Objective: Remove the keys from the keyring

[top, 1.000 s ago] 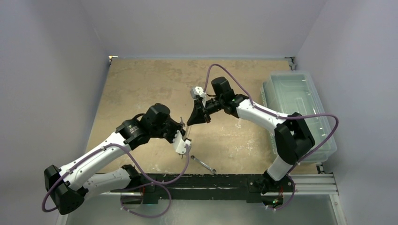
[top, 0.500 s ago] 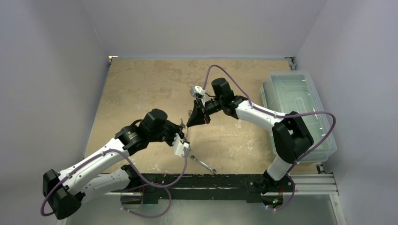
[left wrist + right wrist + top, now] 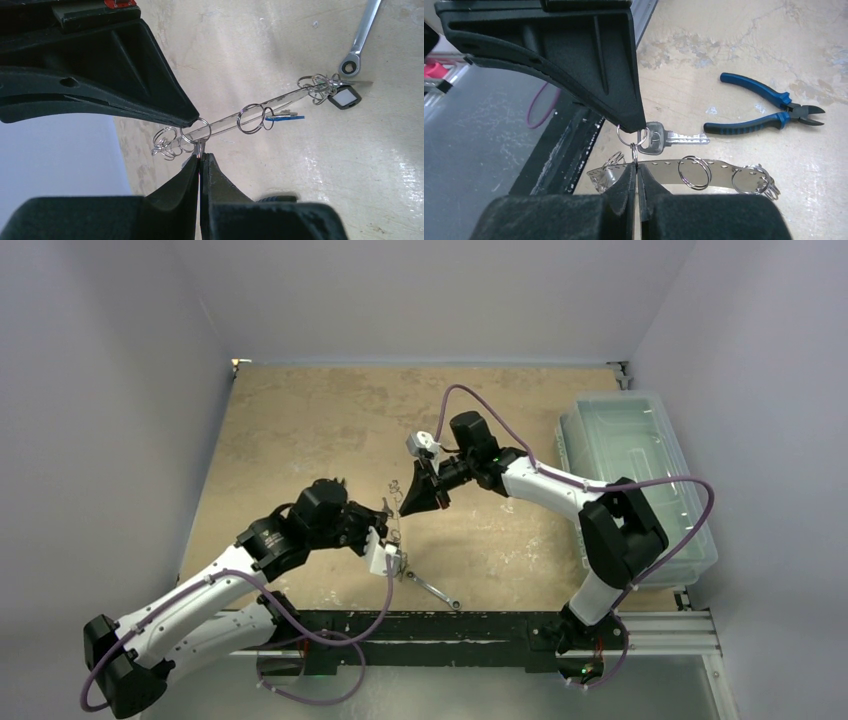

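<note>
The keyring (image 3: 719,172) is a clear perforated strap carrying several silver split rings; it hangs in the air between my two grippers (image 3: 393,492). My left gripper (image 3: 200,159) is shut on a small ring that carries a silver key (image 3: 674,137). My right gripper (image 3: 636,167) is shut on a split ring (image 3: 634,152) linked to that ring, tip to tip with the left one. Near the strap's middle hangs a blue-headed key (image 3: 285,118), and on its far end a black fob (image 3: 345,97).
Blue-handled pliers (image 3: 769,107) lie on the table below the grippers. A silver wrench (image 3: 432,588) lies near the front rail, also seen in the left wrist view (image 3: 360,40). A clear plastic bin (image 3: 640,470) stands at the right edge.
Both grippers have stayed nearly in place, still holding the rings. The left arm has drawn back and down; the right has hardly moved.
</note>
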Robot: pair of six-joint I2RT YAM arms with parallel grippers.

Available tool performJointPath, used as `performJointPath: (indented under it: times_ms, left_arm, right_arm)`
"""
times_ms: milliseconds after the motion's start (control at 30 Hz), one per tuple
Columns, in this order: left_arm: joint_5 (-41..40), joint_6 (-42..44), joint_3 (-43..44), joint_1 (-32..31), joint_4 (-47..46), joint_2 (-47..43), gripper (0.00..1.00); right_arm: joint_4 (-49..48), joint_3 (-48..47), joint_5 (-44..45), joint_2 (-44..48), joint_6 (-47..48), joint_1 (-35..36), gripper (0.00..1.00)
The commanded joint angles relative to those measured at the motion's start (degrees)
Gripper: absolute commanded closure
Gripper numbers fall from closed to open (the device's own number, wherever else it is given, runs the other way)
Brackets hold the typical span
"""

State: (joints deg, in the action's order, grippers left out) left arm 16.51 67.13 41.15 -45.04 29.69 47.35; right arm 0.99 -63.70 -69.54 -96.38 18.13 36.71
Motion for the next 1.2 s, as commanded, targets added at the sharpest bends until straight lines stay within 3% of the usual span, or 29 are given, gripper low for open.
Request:
performJointPath:
  times_ms: [0, 100, 467, 733, 1167]
  left_arm:
    - [1.21, -1.79, 3.09, 0.04, 3.19, 0.80, 1.00]
    - [1.99, 0.86, 3.94, 0.01, 4.00, 1.81, 1.00]
    - [2.34, 7.02, 6.40, 0.04, 4.82, 4.26, 1.00]
    - [2.92, 9.70, 7.07, 0.00, 5.58, 4.70, 1.00]
    - [3.57, 10.46, 7.34, 0.02, 5.58, 4.91, 1.00]
  right_arm:
    - [4.87, -0.26, 3.53, 0.23, 8.44, -0.51, 0.92]
    - [8.70, -1.76, 4.75, 0.38, 11.92, -0.21, 0.80]
    - [20.54, -8.82, 6.55, 0.84, 21.97, 1.39, 0.56]
    - [25.25, -10.51, 9.28, -0.04, 29.72, 4.87, 0.57]
    - [26.64, -13.01, 10.55, -2.06, 31.04, 6.52, 0.58]
